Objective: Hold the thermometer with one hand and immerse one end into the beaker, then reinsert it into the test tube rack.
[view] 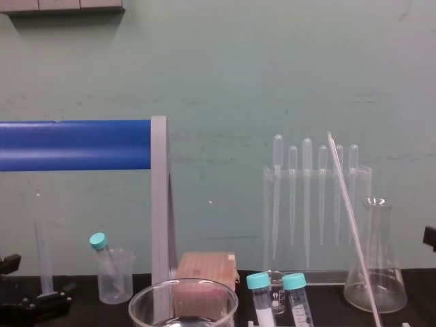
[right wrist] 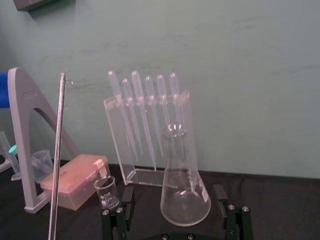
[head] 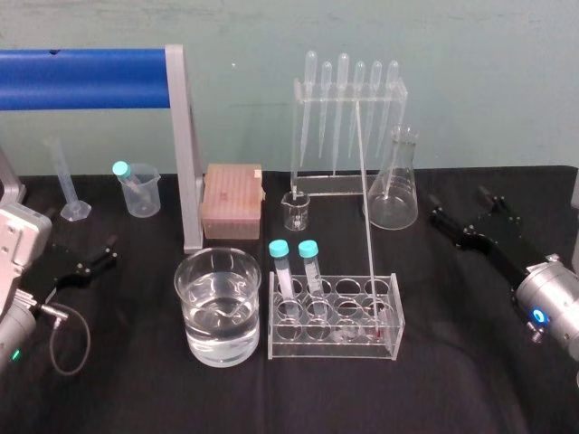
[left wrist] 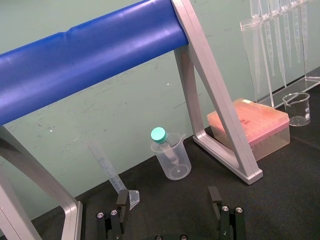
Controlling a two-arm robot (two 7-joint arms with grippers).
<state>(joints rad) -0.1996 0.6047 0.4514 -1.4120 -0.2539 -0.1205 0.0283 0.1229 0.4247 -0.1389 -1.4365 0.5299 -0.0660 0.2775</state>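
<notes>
The right gripper (head: 457, 197), fingers spread and empty well right of the tube rack (head: 335, 351), should pinch the thermometer (head: 365, 217) — leaning in the rack's right end, beaker (head: 217, 353) just left — above the rack, then lift along its lean; the left gripper (left wrist: 169, 197) idles, also spread.

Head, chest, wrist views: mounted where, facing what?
Head: high, down on beaker, test tube rack; left tool, right tool open at sides.
Chest: low, across at pipettes; left tool lower left.
Left wrist: past own fingers at small plastic beaker.
Right wrist: past own fingers at conical flask.
Head, chest, right wrist share the thermometer.
</notes>
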